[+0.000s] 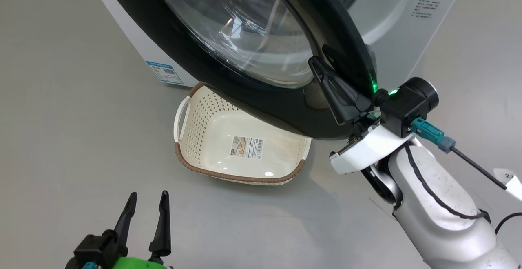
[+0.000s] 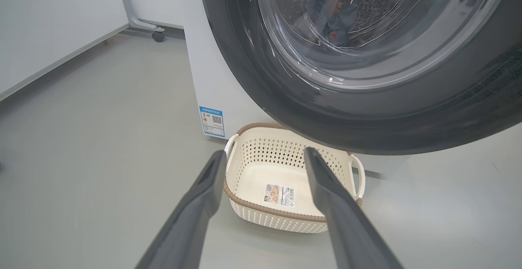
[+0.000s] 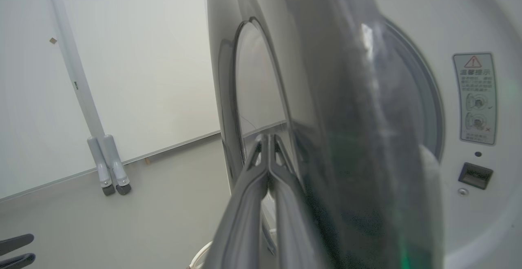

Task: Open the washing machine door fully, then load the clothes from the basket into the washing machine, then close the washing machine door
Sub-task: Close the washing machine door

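Note:
The washing machine door (image 1: 212, 69) stands part-way shut, angled over the front of the white washing machine (image 1: 399, 24). My right gripper (image 1: 317, 65) is shut, its fingers lying against the door's glossy outer face near its free edge; the right wrist view shows the shut tips (image 3: 267, 138) on the door (image 3: 334, 138). The clothes (image 2: 334, 20) lie in the drum, seen through the door's glass (image 2: 367, 126). The basket (image 1: 228, 175) sits on the floor below the door with just a paper label in it. My left gripper (image 1: 148, 195) hangs open and empty, short of the basket (image 2: 265, 210).
A blue sticker (image 1: 165, 72) marks the machine's lower corner. The latch slot (image 3: 475, 175) sits on the machine's front beside a warning label. A white stand with feet (image 3: 110, 171) and a castor (image 2: 157, 36) are by the wall panels. Grey floor surrounds the basket.

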